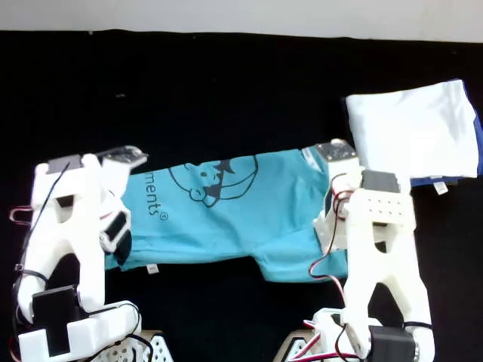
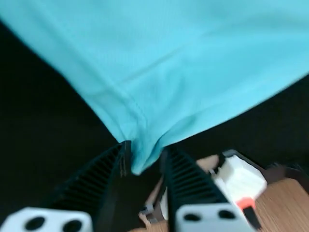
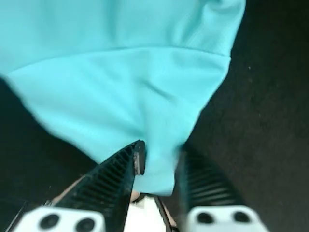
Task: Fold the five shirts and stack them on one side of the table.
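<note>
A turquoise shirt (image 1: 226, 215) with a dark printed drawing lies spread across the middle of the black table, stretched between the two arms. The left gripper (image 2: 143, 162) is partly open around a gathered corner of the turquoise shirt (image 2: 169, 72) at its left end. The right gripper (image 3: 159, 166) is partly open around an edge of the turquoise shirt (image 3: 130, 87) at its right end. In the high view, the left arm (image 1: 75, 226) stands over the shirt's left end and the right arm (image 1: 370, 226) over its right end. A folded white shirt (image 1: 413, 132) rests on a dark blue one (image 1: 477, 128) at the far right.
The black table cloth (image 1: 226, 98) covers the surface, with open room behind and in front of the turquoise shirt. A pale wall strip runs along the far edge. Wooden tabletop and an arm base (image 2: 239, 181) show near the left gripper.
</note>
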Tool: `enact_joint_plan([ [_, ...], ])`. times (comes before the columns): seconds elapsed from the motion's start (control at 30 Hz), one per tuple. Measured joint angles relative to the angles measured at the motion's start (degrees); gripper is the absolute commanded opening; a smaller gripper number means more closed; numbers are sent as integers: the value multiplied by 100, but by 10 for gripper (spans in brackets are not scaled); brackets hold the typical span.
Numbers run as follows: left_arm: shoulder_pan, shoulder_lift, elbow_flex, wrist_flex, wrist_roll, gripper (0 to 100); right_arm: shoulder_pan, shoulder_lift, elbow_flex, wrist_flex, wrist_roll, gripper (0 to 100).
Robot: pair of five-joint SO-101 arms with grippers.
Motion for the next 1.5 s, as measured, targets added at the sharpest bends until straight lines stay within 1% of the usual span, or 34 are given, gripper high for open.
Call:
enact_joint_plan([
  [0.1, -158, 0, -800, 554, -211, 200, -70, -308, -580, 387, 0, 193],
  [0.2, -273, 0, -1723, 914, -246, 196, -53, -624, -1178, 475, 0, 170],
  [0.23, -281, 0, -2013, 949, -246, 173, -53, -686, -1319, 440, 0, 139],
  [0.27, -281, 0, -2224, 976, -237, 126, -88, -703, -1415, 325, -35, 91],
  [0.33, -202, -9, -2347, 958, -105, 4, -176, -642, -1477, 9, -211, 0],
  [0.4, 44, 79, -2312, 668, 149, 26, -334, -369, -1521, -378, -457, 26],
  [0.47, 352, 334, -2171, 316, 466, 5, -554, 53, -1538, -791, -651, 25],
  [0.6, 835, 1213, -2101, -413, 897, 9, -932, 1178, -1574, -1644, -949, 25],
  [0.73, 879, 2338, -2426, -967, 1073, 9, -976, 2330, -1811, -2637, -1037, 25],
  [0.9, 695, 3877, -3393, -1046, 1099, 9, -967, 3736, -2356, -3200, -1037, 25],
  [1.07, 343, 5196, -5020, -334, 1125, 9, -800, 5064, -3429, -3262, -1046, 25],
  [1.23, 44, 6576, -7455, 431, 1108, 9, -580, 6092, -4853, -3200, -1046, 25],
  [1.33, 18, 7437, -9046, 862, 932, 9, -571, 6453, -5644, -2796, -1046, 25],
  [1.43, 9, 8149, -10479, 1301, 879, 9, -536, 6514, -6277, -2101, -1046, 25],
  [1.5, -9, 8448, -11218, 1556, 862, 9, -571, 6514, -6681, -1556, -1046, 25],
])
